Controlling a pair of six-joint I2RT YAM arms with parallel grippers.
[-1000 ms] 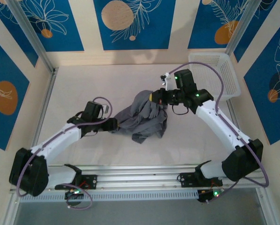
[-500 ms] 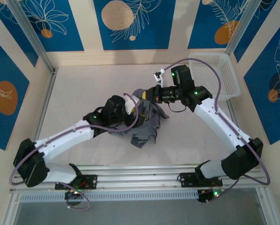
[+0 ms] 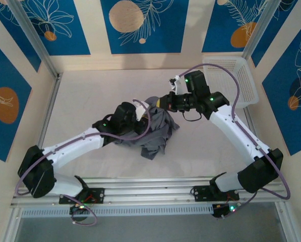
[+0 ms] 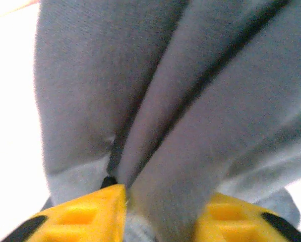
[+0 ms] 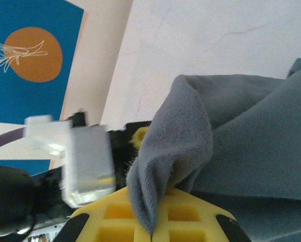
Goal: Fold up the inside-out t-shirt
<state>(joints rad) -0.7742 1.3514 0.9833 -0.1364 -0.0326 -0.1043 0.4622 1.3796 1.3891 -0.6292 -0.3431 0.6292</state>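
The inside-out t-shirt (image 3: 158,136) is a dark grey crumpled heap in the middle of the table. My left gripper (image 3: 140,118) is pushed into its left side. In the left wrist view a thick fold of the t-shirt (image 4: 190,101) fills the gap of the left gripper (image 4: 160,204), touching both yellow fingers (image 4: 84,217). My right gripper (image 3: 163,103) holds the heap's top edge lifted. In the right wrist view the right gripper (image 5: 151,224) is shut, with a peak of the t-shirt (image 5: 180,136) pinched between its pads.
A white basket (image 3: 231,75) stands at the back right, behind the right arm. Aluminium rails (image 3: 150,184) run along the near edge. Bare tabletop (image 3: 84,96) lies to the left of and behind the shirt.
My left arm swung right into the shirt and its jaws closed on a fold. My right gripper shifted slightly left, still holding the cloth up. The heap bunched tighter.
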